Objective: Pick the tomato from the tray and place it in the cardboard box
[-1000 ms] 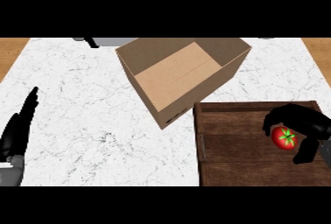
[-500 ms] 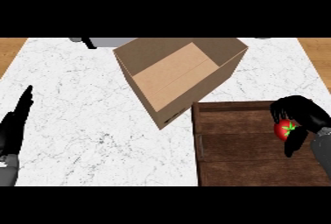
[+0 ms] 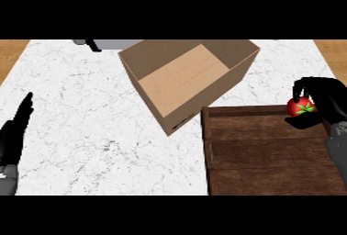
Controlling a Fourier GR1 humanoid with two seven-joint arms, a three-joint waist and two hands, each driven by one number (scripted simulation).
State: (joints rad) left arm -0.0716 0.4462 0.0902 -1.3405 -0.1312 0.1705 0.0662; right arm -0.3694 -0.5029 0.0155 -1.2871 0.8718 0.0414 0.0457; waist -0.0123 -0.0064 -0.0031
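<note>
A round, glossy red tomato (image 3: 301,107) with a green star-shaped stalk is seen gripped in the curled black fingers of the right hand (image 3: 323,103), over the far right corner of the dark plank-wood tray (image 3: 264,156). Just left of the tray, an open, tilted cardboard box (image 3: 186,78) is shown on the white veined marble counter (image 3: 88,114). The left hand (image 3: 15,135) is held straight-fingered at the left edge.

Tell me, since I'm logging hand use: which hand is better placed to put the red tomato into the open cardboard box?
The right hand. It is already curled round the red tomato, at the dark wooden tray's far right corner, beside the open cardboard box. The left hand rests open at the marble counter's left edge, far from both.
</note>
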